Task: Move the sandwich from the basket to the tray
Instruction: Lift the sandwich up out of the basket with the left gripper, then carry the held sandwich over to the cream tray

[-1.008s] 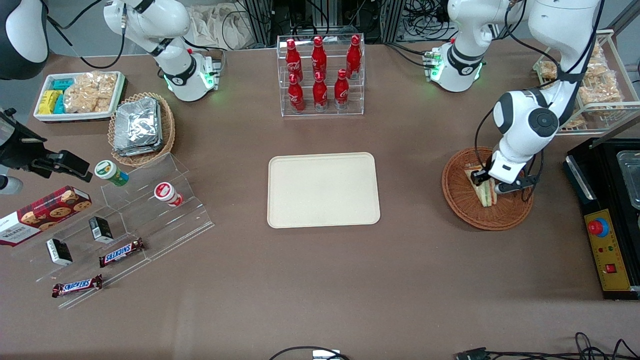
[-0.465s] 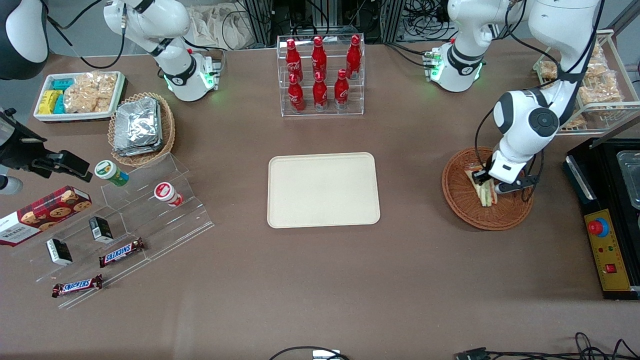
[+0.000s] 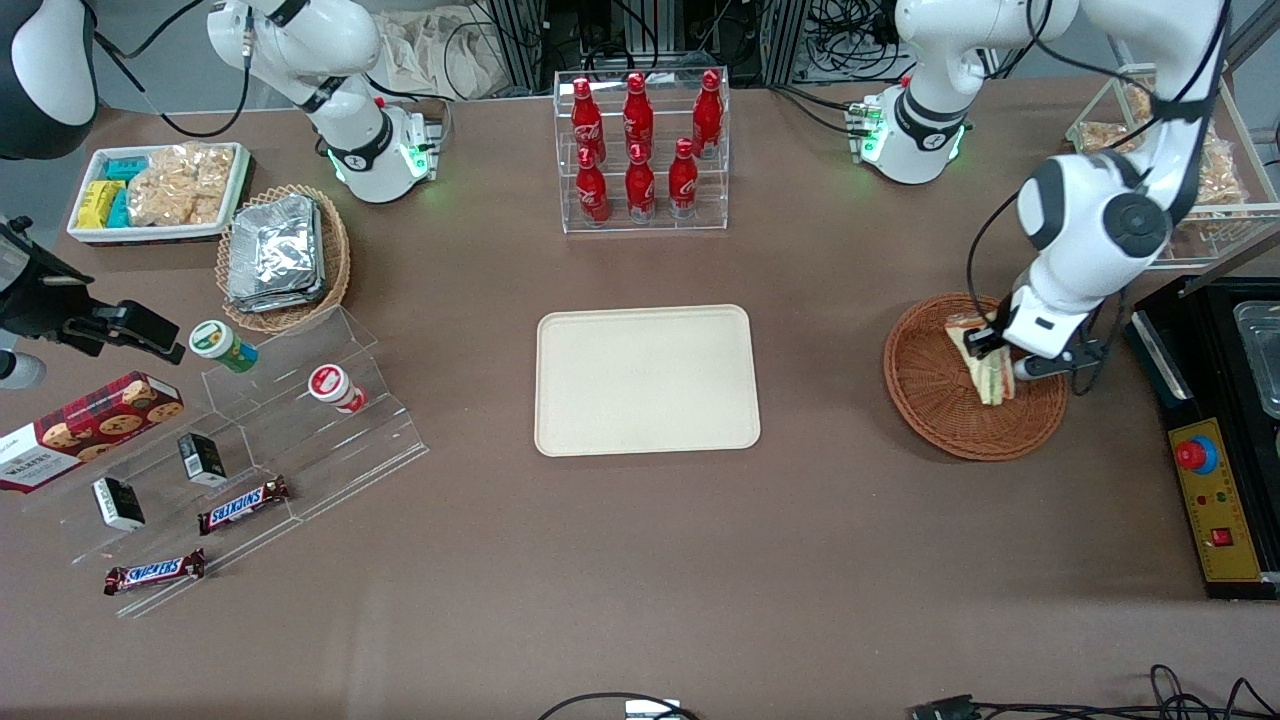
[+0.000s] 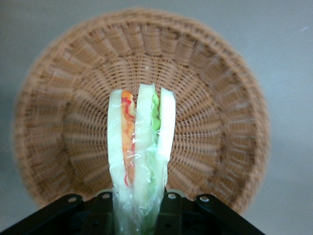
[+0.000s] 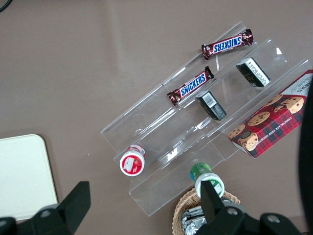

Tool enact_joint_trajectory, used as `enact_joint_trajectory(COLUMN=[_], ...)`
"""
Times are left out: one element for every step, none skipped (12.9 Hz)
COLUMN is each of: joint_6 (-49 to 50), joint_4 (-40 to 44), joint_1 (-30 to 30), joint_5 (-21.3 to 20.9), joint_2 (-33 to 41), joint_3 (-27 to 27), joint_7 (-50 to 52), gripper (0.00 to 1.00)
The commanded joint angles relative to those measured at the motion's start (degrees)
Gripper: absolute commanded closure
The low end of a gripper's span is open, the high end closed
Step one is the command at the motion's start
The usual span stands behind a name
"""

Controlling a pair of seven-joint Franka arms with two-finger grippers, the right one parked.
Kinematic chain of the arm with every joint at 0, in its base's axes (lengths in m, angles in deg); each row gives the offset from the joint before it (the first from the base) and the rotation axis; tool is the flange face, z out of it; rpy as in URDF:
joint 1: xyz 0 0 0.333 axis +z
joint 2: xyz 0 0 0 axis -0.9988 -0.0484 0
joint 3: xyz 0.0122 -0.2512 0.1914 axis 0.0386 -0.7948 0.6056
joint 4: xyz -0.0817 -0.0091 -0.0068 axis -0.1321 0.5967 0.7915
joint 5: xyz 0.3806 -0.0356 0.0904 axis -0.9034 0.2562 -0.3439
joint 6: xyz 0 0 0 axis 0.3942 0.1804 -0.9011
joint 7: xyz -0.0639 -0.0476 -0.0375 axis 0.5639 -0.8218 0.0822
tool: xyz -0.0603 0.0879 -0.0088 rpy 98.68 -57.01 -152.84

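**Fingers clamp sandwich above basket**

Fingers of my gripper pinch the wrapped sandwich at its narrow end, so the bread and filling layers stand on edge. I hold it over the basket, apparently lifted off the weave. That lift lets me carry it over the rim toward the tray, well apart at the table's middle.

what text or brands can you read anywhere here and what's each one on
"SNICKERS": two candy bars on the clear stepped stand.
"WALKERS": red cookie box.
Red bottles' script: too small to read.
Small black boxes: unreadable.
None on the sandwich in the gripper, basket or tray.
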Motion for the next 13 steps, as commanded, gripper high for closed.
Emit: enact_joint_trajectory(joint_6=[15.75,21.30,25.53,29.49,33.18,36.96,40.92,44.17,46.73,48.32,49.47,49.74,49.74], joint_4=[10.49,15.06,19.28,22.89,26.15,29.57,33.26,36.95,39.95,42.24,44.00,45.24,46.56], joint_1=[0.07,0.07,-0.02,-0.02,-0.10,-0.28,-0.45,-0.63,-0.46,-0.46,-0.28,-0.02,0.07], joint_5=[-0.69,-0.69,-0.69,-0.69,-0.69,-0.69,-0.60,-0.52,-0.52,-0.60,-0.69,-0.78,-1.13], joint_2=[2.66,2.31,2.04,1.69,1.69,1.60,1.17,0.03,-0.85,-1.99,-2.96,-4.27,-5.51], joint_3=[0.24,0.24,0.24,0.16,-0.11,-0.28,-0.46,-1.24,-3.34,-5.88,-9.13,-12.73,-16.33], joint_7=[-0.28,-0.10,-0.10,-0.10,-0.02,0.07,0.16,0.60,1.99,3.14,4.11,6.38,8.23], gripper=[1.00,1.00,1.00,1.00,1.00,1.00,1.00,1.00,1.00,1.00,1.00,1.00,1.00])
